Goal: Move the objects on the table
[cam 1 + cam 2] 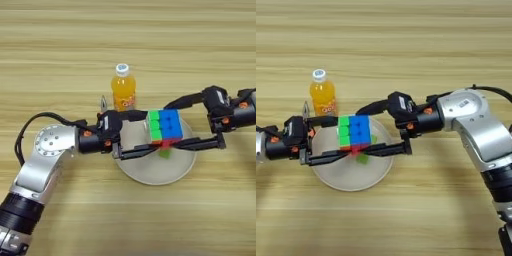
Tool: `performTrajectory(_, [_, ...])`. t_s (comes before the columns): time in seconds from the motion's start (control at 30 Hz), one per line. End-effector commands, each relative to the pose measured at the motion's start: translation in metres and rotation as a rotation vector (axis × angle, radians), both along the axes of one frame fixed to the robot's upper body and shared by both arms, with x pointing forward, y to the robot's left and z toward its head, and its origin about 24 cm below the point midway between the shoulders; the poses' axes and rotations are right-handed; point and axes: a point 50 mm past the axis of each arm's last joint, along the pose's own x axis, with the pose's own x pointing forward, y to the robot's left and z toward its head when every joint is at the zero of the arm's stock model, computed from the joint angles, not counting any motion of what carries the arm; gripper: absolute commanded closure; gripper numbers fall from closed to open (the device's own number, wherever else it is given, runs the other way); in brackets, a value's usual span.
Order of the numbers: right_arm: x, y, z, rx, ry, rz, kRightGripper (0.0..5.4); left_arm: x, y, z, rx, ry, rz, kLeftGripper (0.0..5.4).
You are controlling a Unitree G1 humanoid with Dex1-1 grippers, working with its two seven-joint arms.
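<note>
2 hands meet at the puzzle cube above the plate.
Left hand seems to clasp it and right hand is opening — bottle upright behind.

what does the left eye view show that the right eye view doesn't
Only the left eye view shows the left arm's silver elbow joint and black forearm at the lower left. Only the right eye view shows the right arm's silver upper segment running to the lower right. Both show the left tool and right tool reaching in from opposite sides onto the puzzle cube above the round plate, a small green piece on the plate, the orange-juice bottle standing behind, and the wooden table.
</note>
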Motion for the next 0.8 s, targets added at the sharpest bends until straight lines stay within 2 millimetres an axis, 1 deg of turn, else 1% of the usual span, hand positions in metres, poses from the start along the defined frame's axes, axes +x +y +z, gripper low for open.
performTrajectory(0.03, [-0.001,0.001,0.009,0.006,-0.032,0.013,0.60,0.002,-0.001,0.002,0.006,-0.025,-0.003,2.14])
performTrajectory(0.1, [-0.001,0.001,0.009,0.012,-0.030,0.014,0.31,0.002,-0.001,0.002,0.005,-0.025,-0.002,2.14])
performTrajectory(0.2, [-0.002,0.001,0.010,0.024,-0.026,0.013,0.05,0.002,-0.001,0.002,0.005,-0.024,-0.001,2.14])
performTrajectory(0.43, [-0.001,-0.006,0.014,0.105,-0.027,-0.044,0.00,0.001,-0.001,0.001,0.001,-0.024,0.002,2.14])
performTrajectory(0.67, [0.003,-0.020,0.018,0.286,-0.042,-0.202,0.00,0.001,0.000,0.001,-0.006,-0.022,0.012,2.14])
performTrajectory(0.8, [0.011,-0.031,0.010,0.389,-0.054,-0.372,0.00,0.000,0.003,0.000,-0.015,-0.016,0.028,2.14])
